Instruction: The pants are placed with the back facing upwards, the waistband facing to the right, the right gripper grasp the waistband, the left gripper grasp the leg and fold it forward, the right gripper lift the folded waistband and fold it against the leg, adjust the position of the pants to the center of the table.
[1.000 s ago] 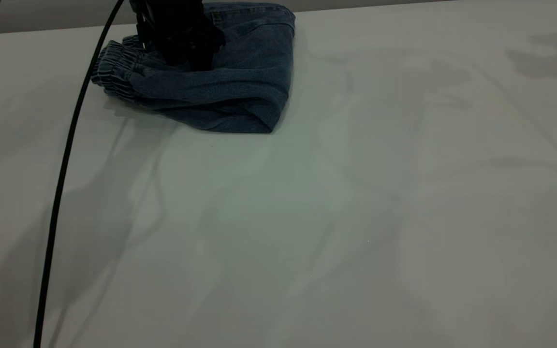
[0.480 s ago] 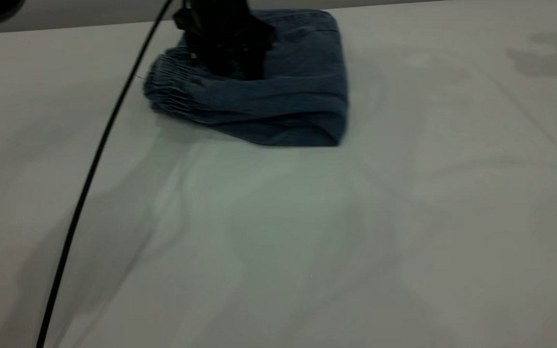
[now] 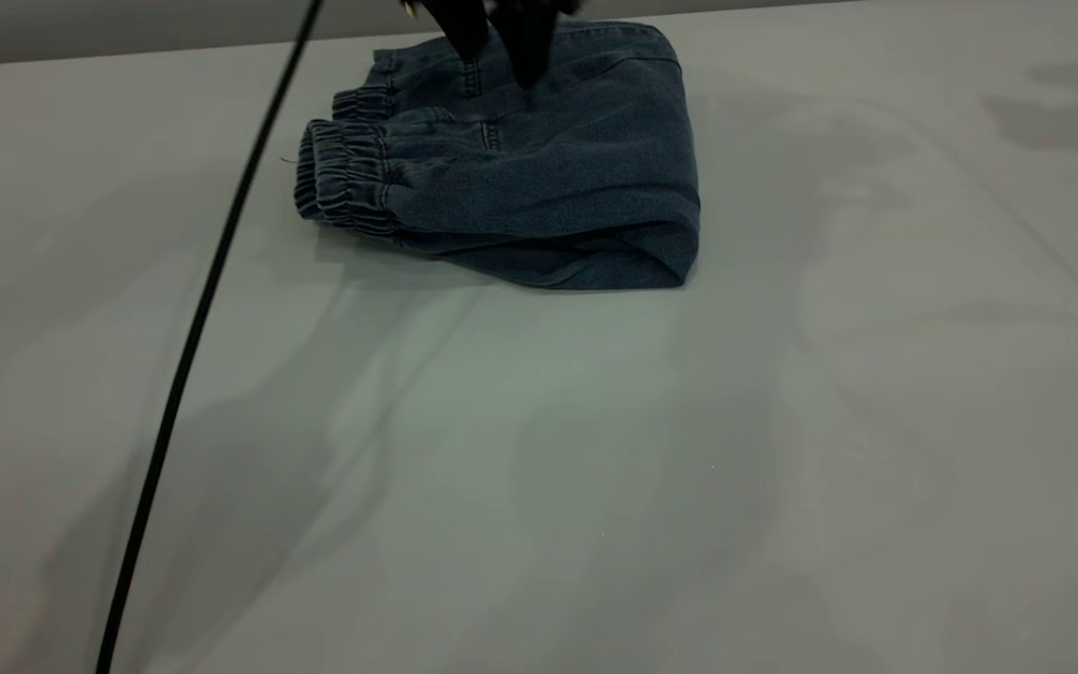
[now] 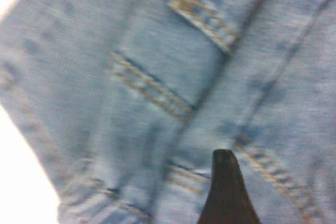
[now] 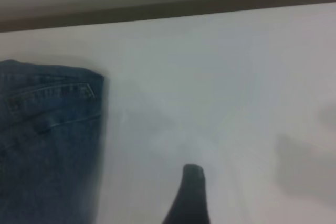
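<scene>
The blue denim pants (image 3: pixel 539 197) lie folded into a compact bundle near the far edge of the table (image 3: pixel 595 449). Their gathered ankle cuffs form the bundle's left end. The printed leg is hidden inside the fold. My left gripper (image 3: pixel 502 73) hovers just above the bundle's far part, open and holding nothing. In the left wrist view one finger (image 4: pixel 224 192) shows over close denim (image 4: pixel 157 77) with stitched belt loops. The right wrist view has one finger (image 5: pixel 190 198) over bare table (image 5: pixel 226 87), apart from the pants (image 5: pixel 47 140), with nothing against it.
A black cable (image 3: pixel 193 346) runs from the top of the exterior view down to the near left edge, passing left of the pants. The table's far edge (image 3: pixel 127 51) lies just behind the bundle. Bare tabletop spreads in front and to the right.
The left gripper slid the folded pants to the right across the table. It has since let go and risen off the denim, uncovering the cuff area.
</scene>
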